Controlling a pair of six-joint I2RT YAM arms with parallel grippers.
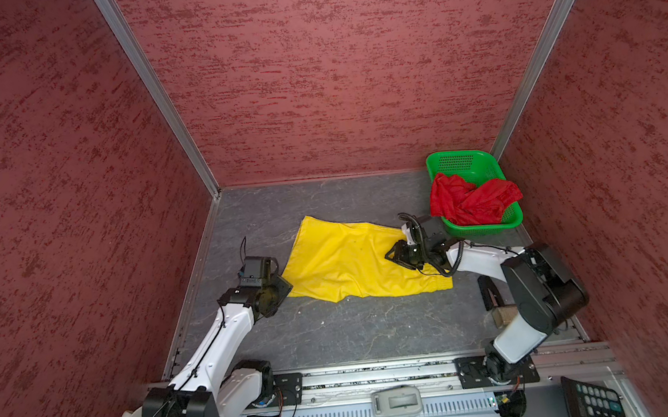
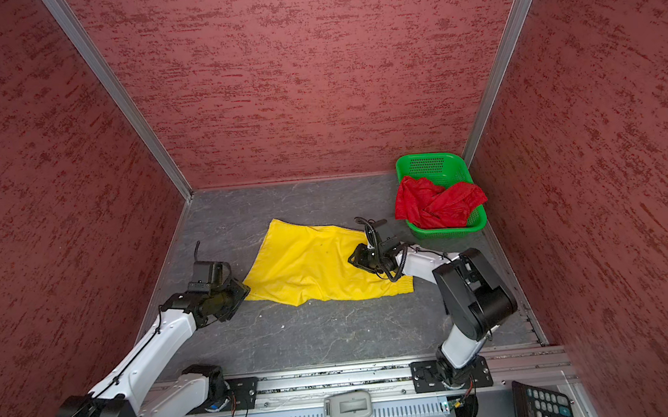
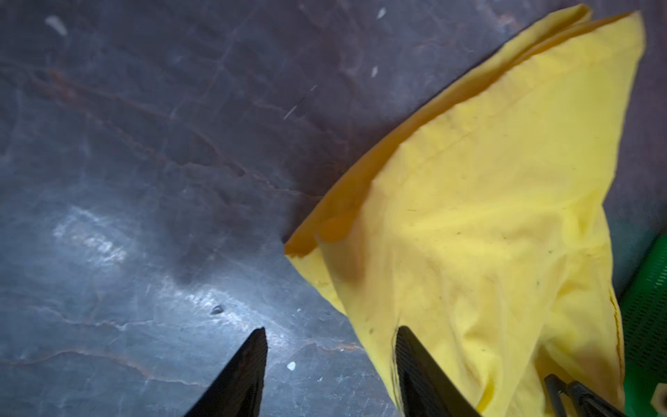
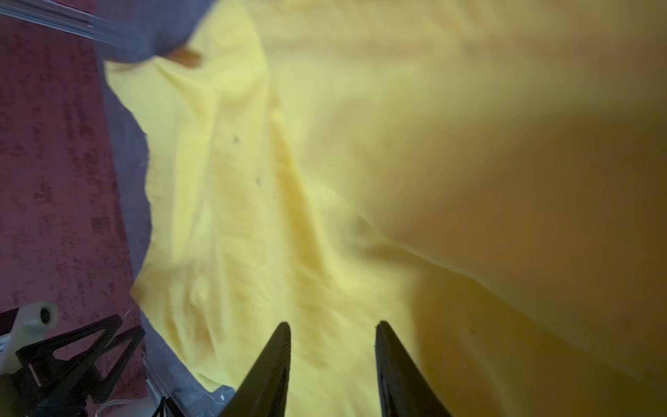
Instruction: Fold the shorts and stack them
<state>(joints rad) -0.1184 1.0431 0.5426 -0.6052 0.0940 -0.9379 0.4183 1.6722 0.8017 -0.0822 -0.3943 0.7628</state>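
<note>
A green perforated basket [image 1: 457,162] sits at the far right corner of the grey table [image 1: 336,334] — a dark calculator [image 1: 589,402] lies at the near edge.

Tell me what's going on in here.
Two robot arms are working on the yellow shorts, which lie flat on the table and appear folded in half. The left gripper is at the shorts' left corner, and the right gripper is low over their right part, near the waistband. Both have their fingers apart and hold nothing. The red shorts lie crumpled in the basket, not yet folded.
</note>
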